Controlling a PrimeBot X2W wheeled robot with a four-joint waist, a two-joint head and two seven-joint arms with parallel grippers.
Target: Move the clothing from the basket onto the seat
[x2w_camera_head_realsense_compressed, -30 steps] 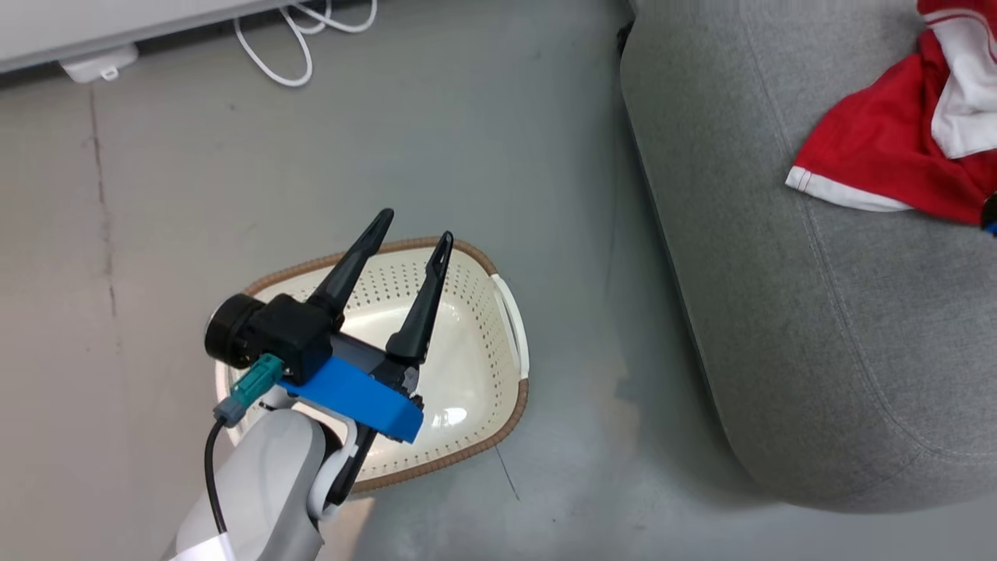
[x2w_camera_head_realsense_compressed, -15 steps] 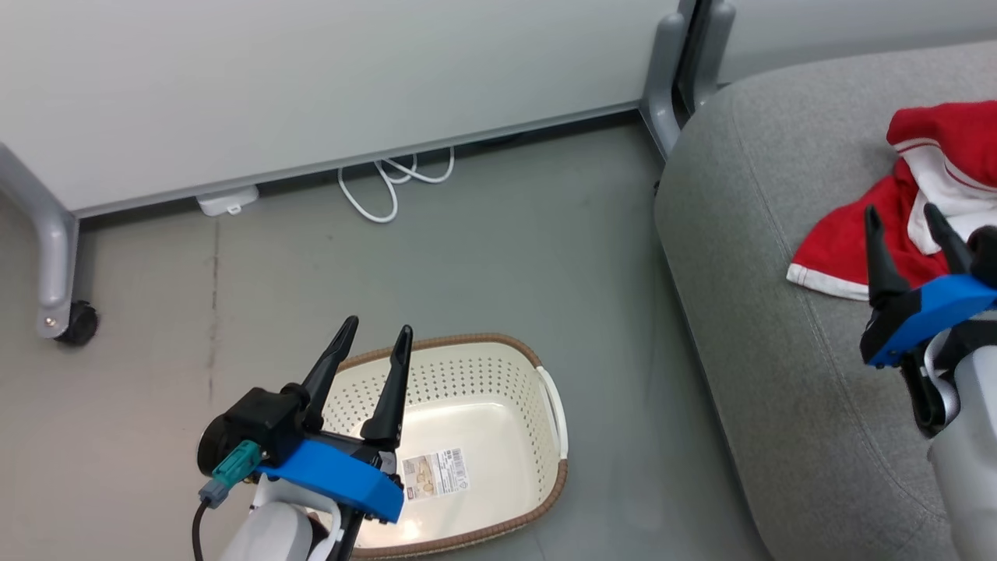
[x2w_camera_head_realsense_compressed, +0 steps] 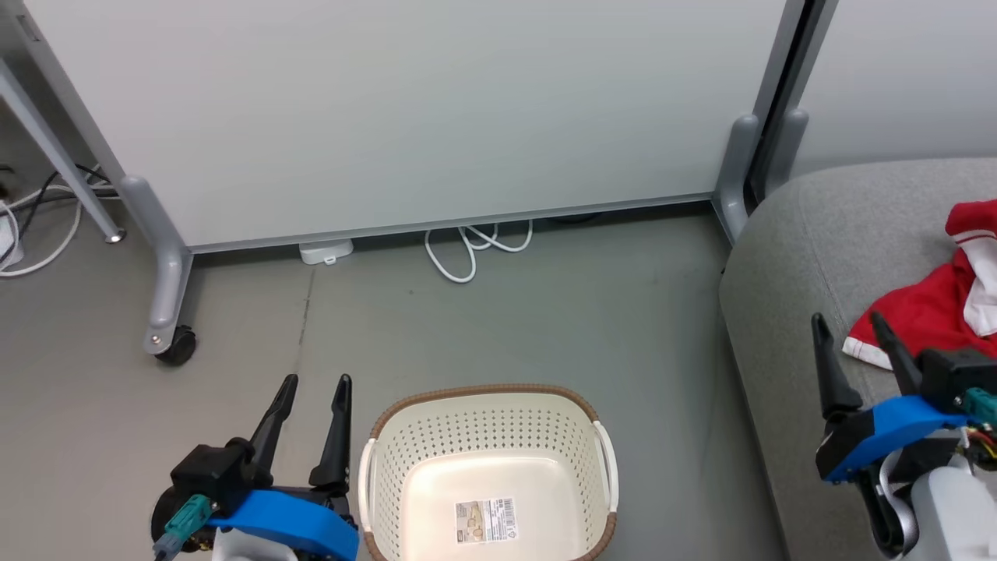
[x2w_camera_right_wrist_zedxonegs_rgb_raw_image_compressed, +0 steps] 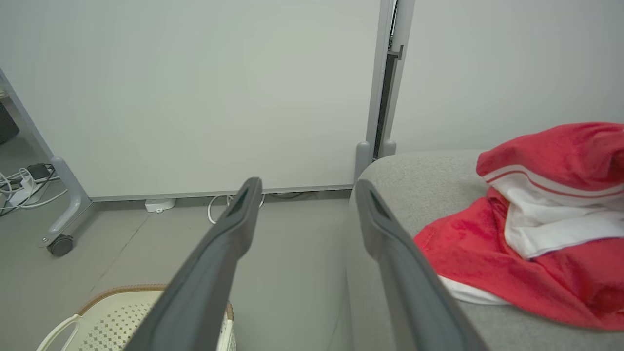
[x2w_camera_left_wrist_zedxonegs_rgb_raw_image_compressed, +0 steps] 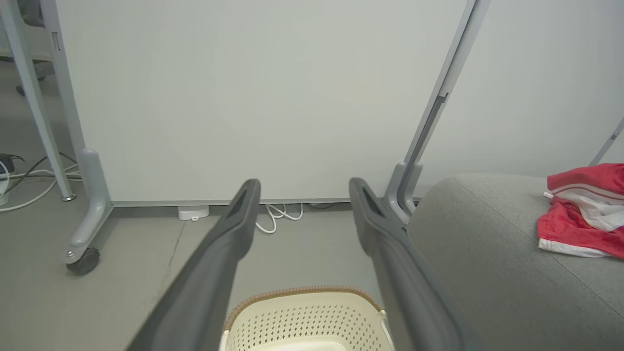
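Note:
The red clothing with white trim lies bunched on the grey seat at the right; it also appears in the wrist views. On the floor stands the cream basket, holding nothing but a paper label on its bottom. My left gripper hangs open just left of the basket, fingers empty. Over the seat's front, near the clothing's hem, my right gripper is open and holds nothing.
A white partition panel on grey wheeled feet stands behind the basket. White cable and a small white box lie at its base. More cables lie at the far left.
The head camera has tilted up, so the whole picture shifted and the partition came into view. My left gripper went from over the basket to its left side; the right gripper has come into view.

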